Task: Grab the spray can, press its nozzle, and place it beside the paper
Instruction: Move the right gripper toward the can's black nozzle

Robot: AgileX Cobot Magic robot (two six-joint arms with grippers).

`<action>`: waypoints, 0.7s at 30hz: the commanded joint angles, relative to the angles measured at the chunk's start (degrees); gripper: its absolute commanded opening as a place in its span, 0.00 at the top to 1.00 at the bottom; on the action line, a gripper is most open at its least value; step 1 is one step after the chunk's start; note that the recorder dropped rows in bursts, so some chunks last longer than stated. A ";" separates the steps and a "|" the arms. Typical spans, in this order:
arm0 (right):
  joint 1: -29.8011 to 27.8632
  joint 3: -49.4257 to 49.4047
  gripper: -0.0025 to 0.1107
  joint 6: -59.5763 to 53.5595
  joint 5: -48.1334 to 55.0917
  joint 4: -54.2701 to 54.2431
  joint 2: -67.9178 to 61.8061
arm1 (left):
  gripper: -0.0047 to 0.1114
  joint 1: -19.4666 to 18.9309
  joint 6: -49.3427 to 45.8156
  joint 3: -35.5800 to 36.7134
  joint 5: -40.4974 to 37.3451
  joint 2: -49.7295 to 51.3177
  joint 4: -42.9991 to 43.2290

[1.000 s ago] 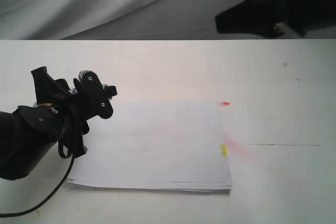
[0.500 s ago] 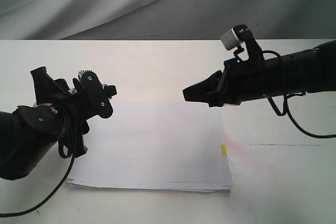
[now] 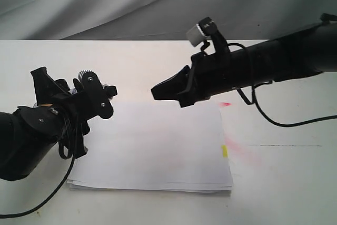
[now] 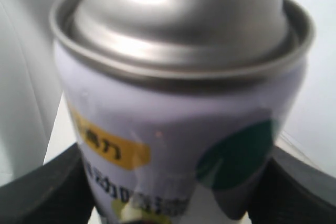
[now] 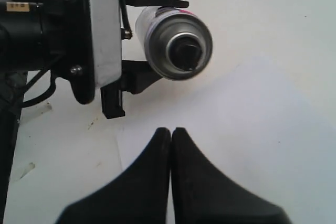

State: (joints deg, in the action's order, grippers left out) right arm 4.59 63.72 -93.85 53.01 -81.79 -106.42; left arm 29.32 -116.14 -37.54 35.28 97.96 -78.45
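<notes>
White table (image 3: 158, 61), matt, fills most of the exterior view; its far edge runs straight across. Behind it hangs a cloth (image 3: 105, 3) in soft folds, near-white at left, darker grey toward the right. Marks on the table's right side: faint red smear (image 3: 242, 151), small bright red spot (image 3: 225, 104), thin dark line (image 3: 287, 145). Light is bright and even, and shadows on the tabletop are soft.

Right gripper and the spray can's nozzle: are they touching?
Apart. The right wrist view shows the right gripper, shut, stopping short of the nozzle with a plain gap between them; the exterior view shows the gap too.
</notes>
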 commanded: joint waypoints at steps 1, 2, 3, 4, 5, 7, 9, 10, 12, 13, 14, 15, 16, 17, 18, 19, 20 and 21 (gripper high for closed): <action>4.05 2.80 0.98 3.12 -3.73 3.83 0.09 | 0.96 0.31 0.88 -0.15 0.21 -0.39 1.25; 4.22 3.03 0.98 3.12 -3.78 3.83 0.09 | 0.96 0.31 0.88 -0.15 -0.69 -0.39 1.57; 4.49 3.02 0.98 3.12 -3.89 3.83 0.09 | 0.96 0.31 0.78 -0.15 -1.46 -0.39 1.70; 4.55 3.02 0.98 3.12 -3.89 3.94 0.09 | 0.96 0.31 0.78 -0.15 -2.00 -0.39 2.21; 4.55 3.02 0.98 3.12 -3.89 4.73 0.04 | 0.96 0.31 0.88 -0.15 -2.11 -0.39 2.43; 4.55 3.02 0.98 4.48 -4.04 6.79 0.04 | 0.96 0.31 0.88 -0.15 -2.11 -0.39 2.43; 4.55 3.02 0.98 5.45 -3.94 8.17 0.04 | 0.96 0.31 0.88 -0.15 -2.11 -0.39 2.43; 4.55 3.02 0.98 5.69 -3.94 8.17 0.04 | 0.96 0.31 0.88 -0.15 -2.11 -0.39 2.43; 4.55 3.02 0.98 5.80 -3.94 8.17 0.04 | 0.96 0.31 0.77 -0.15 -2.11 -0.39 2.44; 4.55 3.02 0.98 5.92 -3.94 8.17 0.04 | 0.96 0.31 0.77 -0.15 -2.11 -0.39 2.44; 4.55 3.02 0.98 5.92 -3.94 8.17 0.04 | 0.96 0.31 0.77 -0.15 -2.11 -0.39 2.44; 4.55 3.02 0.98 5.92 -3.94 8.17 0.04 | 0.96 0.31 0.76 -0.15 -2.11 -0.39 2.57; 4.60 3.02 0.98 6.14 -3.94 8.17 0.04 | 0.96 0.31 0.38 -0.15 -2.22 -0.39 2.58; 4.60 3.02 0.98 6.14 -3.94 8.17 0.04 | 0.96 0.31 0.13 -0.15 -2.35 -0.39 2.87; 4.60 3.02 0.98 6.14 -3.94 8.17 0.04 | 0.96 0.31 -0.67 -0.15 -2.49 -0.39 3.03; 4.60 3.02 0.98 6.14 -3.94 8.17 0.04 | 0.96 0.31 -1.32 -0.15 -2.76 -0.39 3.29; 4.60 3.02 0.98 6.14 -3.94 8.17 0.04 | 0.96 0.31 -1.70 -0.15 -2.74 -0.39 3.71; 4.60 3.02 0.98 6.08 -4.04 8.17 0.04 | 0.96 0.31 -1.70 -0.15 -2.74 -0.39 3.94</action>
State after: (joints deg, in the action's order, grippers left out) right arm 9.00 66.36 -87.95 49.14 -73.86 -106.42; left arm 29.32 -116.93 -37.54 31.59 97.96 -76.40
